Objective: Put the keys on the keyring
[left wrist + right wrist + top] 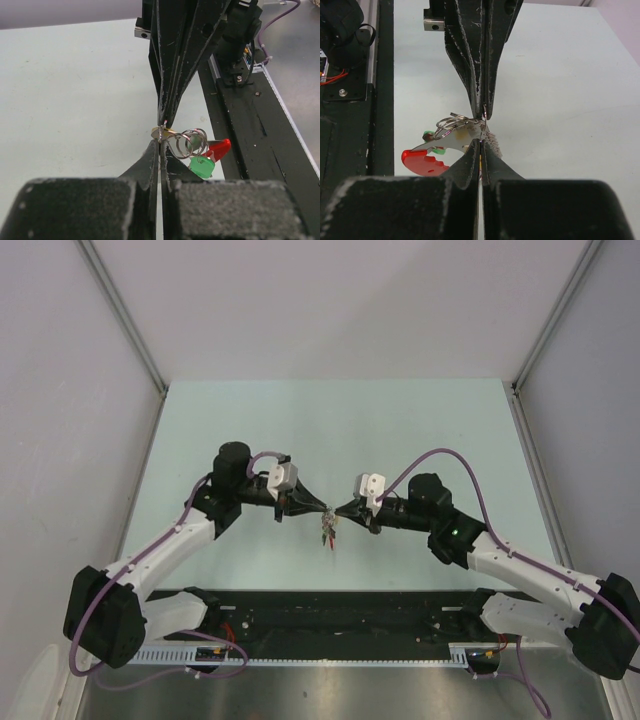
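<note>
- Left gripper [159,146] is pinched tight and meets the right gripper [480,145], also tight, nose to nose over the middle of the table [300,430].
- In the top view, left comes in from 9 o'clock and right from 3.
- Right looks clamped on a yellow key and left on the keyring [192,141], its wire coils bunched right beside the pinch.
- Green key [202,167] and red key [220,148] dangle off it toward 6 o'clock, long axes hanging down.
- Neither arm is nearer, since left holds the ring and right a key; my read is that the next move turns on that downward hang.

Bright even light, soft shadows, blurred foreground
</note>
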Robot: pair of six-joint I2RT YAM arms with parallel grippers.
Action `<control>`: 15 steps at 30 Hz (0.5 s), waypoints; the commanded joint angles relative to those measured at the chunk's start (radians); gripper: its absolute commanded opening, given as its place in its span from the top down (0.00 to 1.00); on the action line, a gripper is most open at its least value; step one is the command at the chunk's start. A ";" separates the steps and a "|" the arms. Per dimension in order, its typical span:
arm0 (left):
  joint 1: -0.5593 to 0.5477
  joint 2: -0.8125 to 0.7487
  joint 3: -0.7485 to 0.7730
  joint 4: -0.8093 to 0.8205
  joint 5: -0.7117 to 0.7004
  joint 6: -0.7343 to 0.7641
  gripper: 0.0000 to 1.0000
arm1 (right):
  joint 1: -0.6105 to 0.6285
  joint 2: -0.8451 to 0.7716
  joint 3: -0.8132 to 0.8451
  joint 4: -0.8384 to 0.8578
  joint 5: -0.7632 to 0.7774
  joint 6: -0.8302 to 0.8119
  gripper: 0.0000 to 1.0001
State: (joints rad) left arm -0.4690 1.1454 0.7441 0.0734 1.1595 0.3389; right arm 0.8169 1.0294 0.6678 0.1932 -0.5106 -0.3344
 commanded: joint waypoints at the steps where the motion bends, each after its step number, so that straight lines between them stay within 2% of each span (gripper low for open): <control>1: -0.005 -0.023 -0.006 0.100 0.057 -0.055 1.00 | 0.007 -0.014 -0.010 0.028 0.049 -0.006 1.00; 15: -0.005 -0.023 -0.003 0.088 0.043 -0.047 1.00 | 0.005 -0.045 -0.031 0.064 0.038 0.015 1.00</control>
State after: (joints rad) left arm -0.4690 1.1454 0.7330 0.1192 1.1744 0.3016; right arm 0.8173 1.0214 0.6476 0.2008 -0.4683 -0.3325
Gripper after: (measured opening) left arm 0.006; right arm 0.010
